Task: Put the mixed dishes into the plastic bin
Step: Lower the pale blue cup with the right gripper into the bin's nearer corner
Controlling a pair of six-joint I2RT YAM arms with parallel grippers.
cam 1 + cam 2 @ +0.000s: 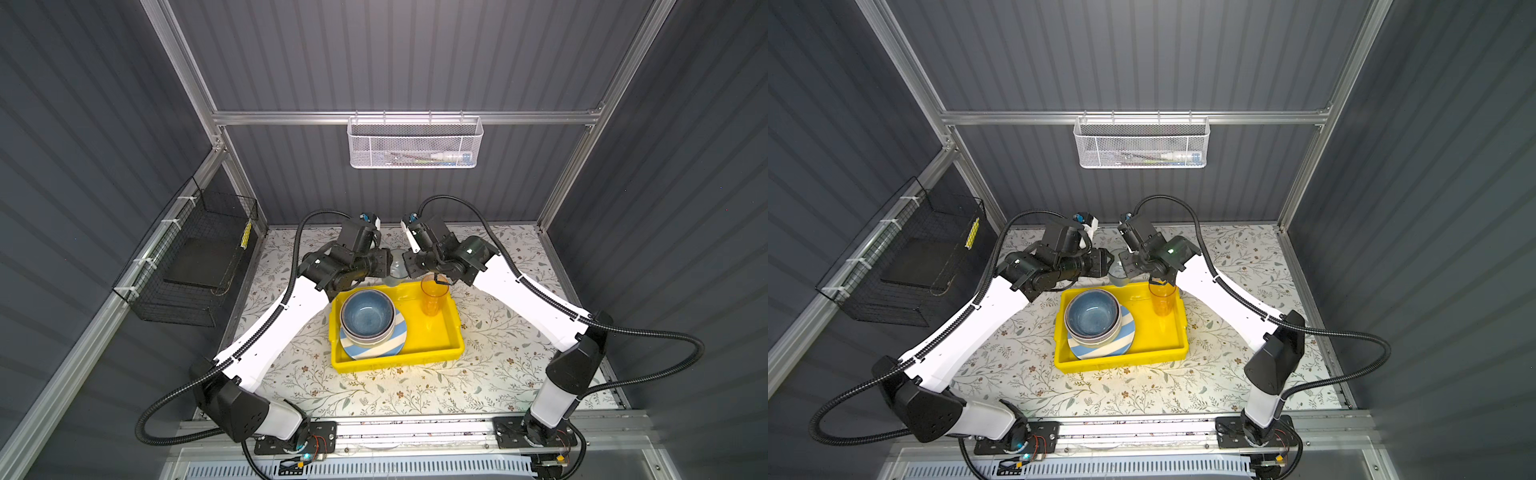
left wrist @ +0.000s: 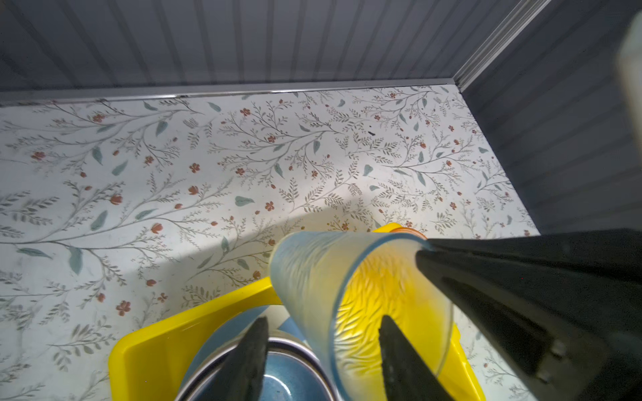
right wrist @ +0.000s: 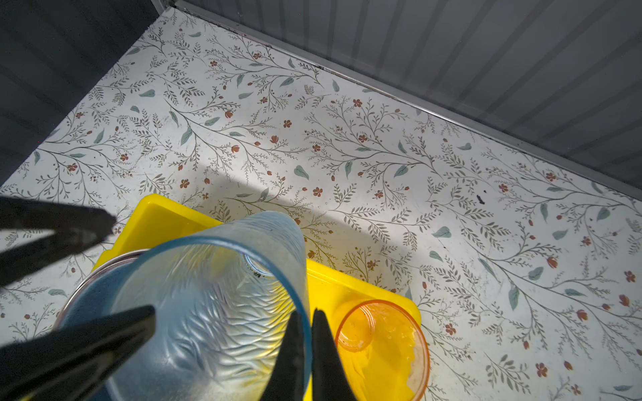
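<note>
the blue tumbler (image 3: 215, 305) hangs mouth uppermost over the far edge of the yellow bin (image 1: 415, 359), in the middle between the two arms, not yet set down. the right claw (image 3: 307, 319) is pinched shut on its rim, one finger inside and one outside, and that grip carries it. the left claw (image 2: 324, 319) stands partly open astride another part of the rim, one finger inside the glass, one outside. it seems to clamp nothing, so this reads as a hand-over to the right arm.

just right of it an orange tumbler (image 1: 432, 297) stands upright in the bin's far right corner, likely the spot to set this one beside. the bin's left half holds a blue bowl (image 1: 368, 318) nested in a paler bowl (image 1: 368, 340) on a striped plate (image 1: 374, 351), stacked to save room. no other dishes show on the floral counter (image 1: 374, 395) where the arms leave it in view.
</note>
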